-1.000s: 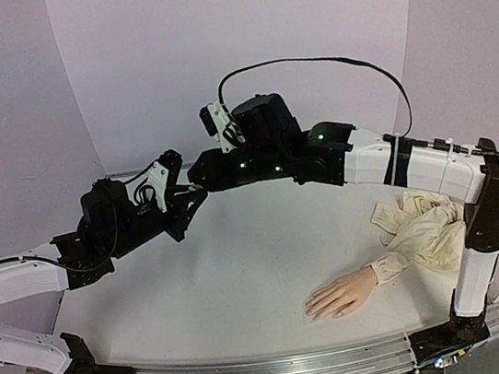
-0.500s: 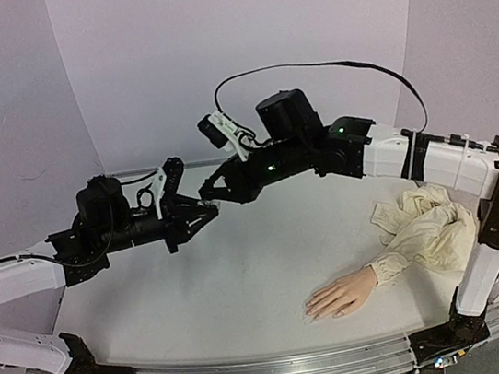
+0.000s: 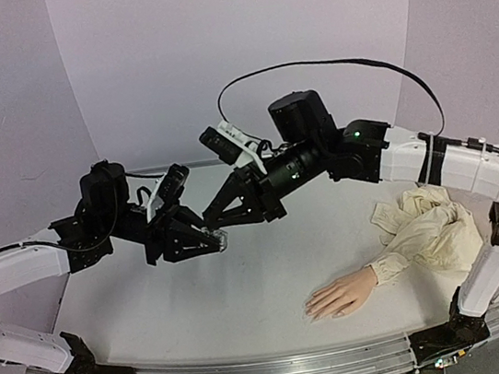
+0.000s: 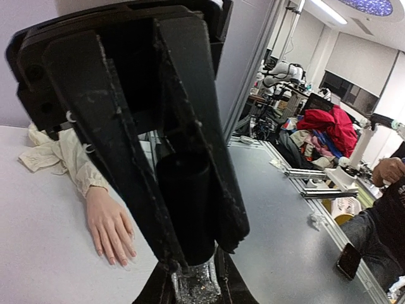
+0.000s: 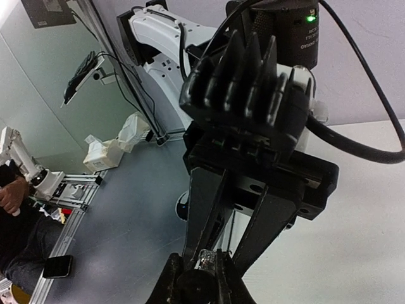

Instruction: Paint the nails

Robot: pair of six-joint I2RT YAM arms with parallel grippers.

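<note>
**Bottle pinched from both ends, mannequin hand down by the front edge**

Both arms meet in mid-air over the left-centre of the tabletop (image 3: 245, 290), tip to tip. The left gripper (image 3: 203, 242) has its jaws clamped tight on the polish bottle (image 4: 186, 215). In the left wrist view the long black cap sits squeezed between the right gripper's two fingers, and the glittery glass part pokes out past the tips. The right gripper (image 3: 217, 223) comes in from the other side with its jaws closed down as well. From the left wrist view, its dark fingers seem to sit either side of that black cap, so it looks like both have hold of the same bottle. The bottle is up off the surface, not resting on anything.

The nails (image 4: 112, 258) are on the mannequin hand (image 3: 339, 295), which lies palm down near the front edge of the tabletop, right of centre, fingers pointing left. Its cream sleeve (image 3: 428, 232) is bunched in a heap toward the right edge. The hand is well apart from both grippers, and nothing is touching it. The nails are too small to say whether there's polish on them.
</note>
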